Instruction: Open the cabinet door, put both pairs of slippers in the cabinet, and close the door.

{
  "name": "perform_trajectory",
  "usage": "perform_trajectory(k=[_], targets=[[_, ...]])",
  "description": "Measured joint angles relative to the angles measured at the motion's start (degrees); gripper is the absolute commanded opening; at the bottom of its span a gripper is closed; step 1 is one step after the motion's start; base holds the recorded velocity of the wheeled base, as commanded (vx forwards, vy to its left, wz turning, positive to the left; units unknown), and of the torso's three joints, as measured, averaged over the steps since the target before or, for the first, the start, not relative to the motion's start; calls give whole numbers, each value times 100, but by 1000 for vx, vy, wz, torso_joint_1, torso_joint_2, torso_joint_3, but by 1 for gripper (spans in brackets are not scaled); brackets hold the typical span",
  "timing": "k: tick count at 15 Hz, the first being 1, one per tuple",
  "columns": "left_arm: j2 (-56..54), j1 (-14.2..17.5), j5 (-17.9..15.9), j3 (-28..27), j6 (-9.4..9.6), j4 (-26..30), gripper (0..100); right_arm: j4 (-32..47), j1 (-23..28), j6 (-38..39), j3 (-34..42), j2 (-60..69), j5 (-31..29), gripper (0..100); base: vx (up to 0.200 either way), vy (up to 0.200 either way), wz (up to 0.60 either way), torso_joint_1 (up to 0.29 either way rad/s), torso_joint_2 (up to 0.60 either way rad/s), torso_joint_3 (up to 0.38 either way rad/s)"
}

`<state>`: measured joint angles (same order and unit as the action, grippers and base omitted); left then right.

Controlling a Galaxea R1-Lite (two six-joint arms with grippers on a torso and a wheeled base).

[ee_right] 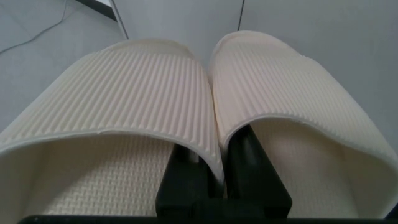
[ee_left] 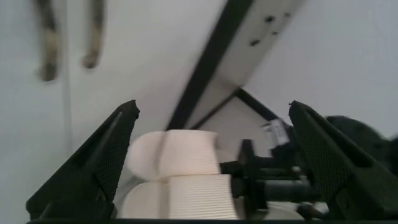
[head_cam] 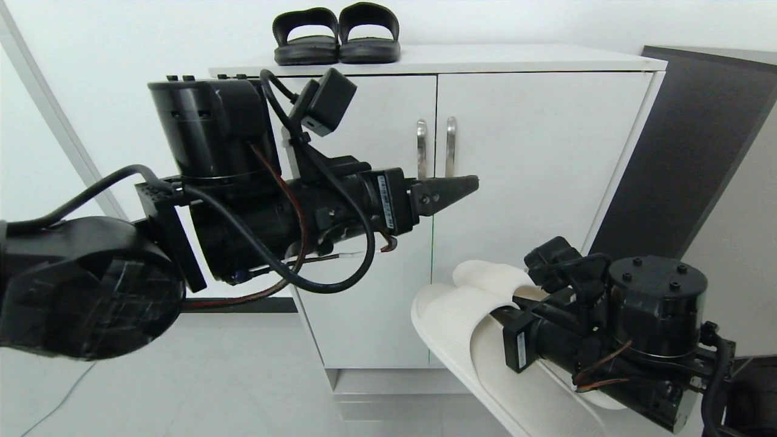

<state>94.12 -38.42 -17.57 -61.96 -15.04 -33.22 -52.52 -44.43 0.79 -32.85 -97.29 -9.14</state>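
Note:
The white cabinet (head_cam: 540,121) stands ahead with both doors shut. Its two metal handles (head_cam: 436,147) meet at the middle. A black pair of slippers (head_cam: 337,35) rests on the cabinet top. My left gripper (head_cam: 466,182) hovers just in front of the handles, below their lower ends. The left wrist view shows my left gripper (ee_left: 212,112) open, with the handles (ee_left: 68,37) beyond it. Low on the right, my right gripper (ee_right: 214,174) is shut on the white pair of slippers (head_cam: 467,315), its fingers tucked under both straps. The white slippers (ee_left: 177,163) point toward the right door.
A dark grey panel (head_cam: 692,158) leans beside the cabinet's right side. Pale tiled floor (head_cam: 243,376) spreads in front and to the left, with a thin cable (head_cam: 54,400) across it. A white wall stands behind.

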Motion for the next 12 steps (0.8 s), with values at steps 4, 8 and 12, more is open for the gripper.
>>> perform_trajectory(k=[4,8,12], targets=[[347,389,-1090,-661,-800,-1,100,-4,28,-9,30,-9,67,0,0,0,0,0,0,0],[929,496,-1152,-1590,-925,363,100,-11,61,-9,35,-28,69,0,0,0,0,0,0,0],[1248,500,-1103,-2050,-603,772,100,-11,61,-28,26,-66,69,0,0,0,0,0,0,0]])
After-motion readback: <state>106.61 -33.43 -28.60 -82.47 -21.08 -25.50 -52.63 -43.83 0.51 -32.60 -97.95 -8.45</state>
